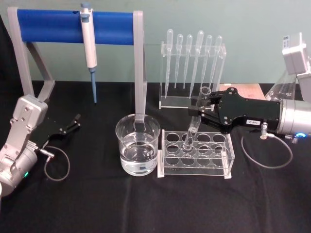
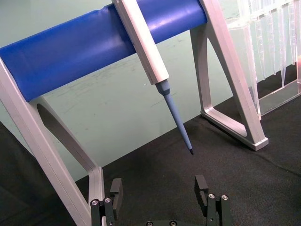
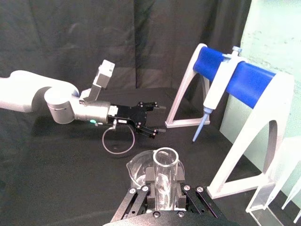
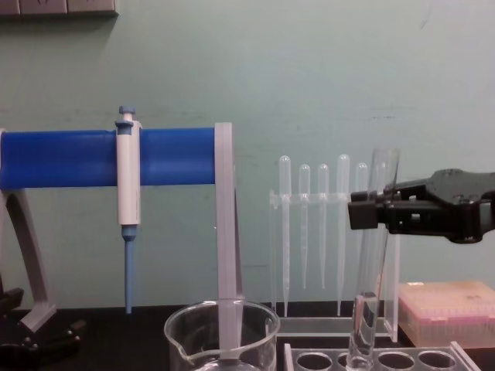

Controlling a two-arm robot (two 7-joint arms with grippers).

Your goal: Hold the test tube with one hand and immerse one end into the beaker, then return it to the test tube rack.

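The test tube leans a little, its rounded end in a hole of the clear rack and its rim up near the pipettes. My right gripper reaches in from the right and is shut on the tube's upper part. In the chest view the gripper clamps the tube well above the rack. The right wrist view looks down into the tube between the fingers. The beaker, part full of water, stands just left of the rack. My left gripper rests open at the far left.
A blue-barred stand with a hanging micropipette stands behind the beaker. A clear holder with several plastic pipettes is behind the rack. A pink box sits at the right. Black cloth in front is bare.
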